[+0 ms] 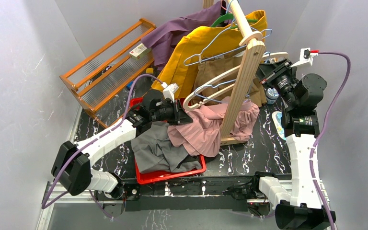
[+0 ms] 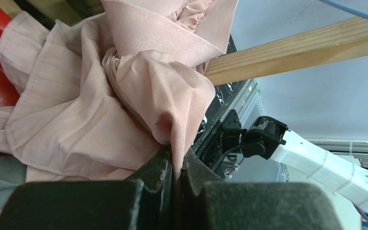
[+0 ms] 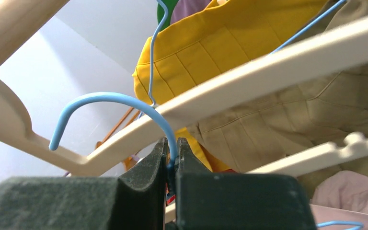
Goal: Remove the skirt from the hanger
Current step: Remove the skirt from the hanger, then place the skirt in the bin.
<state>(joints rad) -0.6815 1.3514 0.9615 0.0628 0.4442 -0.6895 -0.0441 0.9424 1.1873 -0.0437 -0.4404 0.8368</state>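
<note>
Skirt (image 1: 211,129) at the foot of the rack post (image 1: 245,76), partly over the tray (image 1: 172,176), my left gripper (image 2: 176,165) at its left, my right gripper (image 3: 171,149) on a hanger hook (image 3: 105,97), right of the post

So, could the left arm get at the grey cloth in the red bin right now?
Probably not yet: the left claw is shut on the skirt, which also drapes over part of the grey cloth. It would need to let go first.

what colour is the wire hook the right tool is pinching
Light blue. The wire hook shows best in the right wrist view, pinched in the right tool.
</note>
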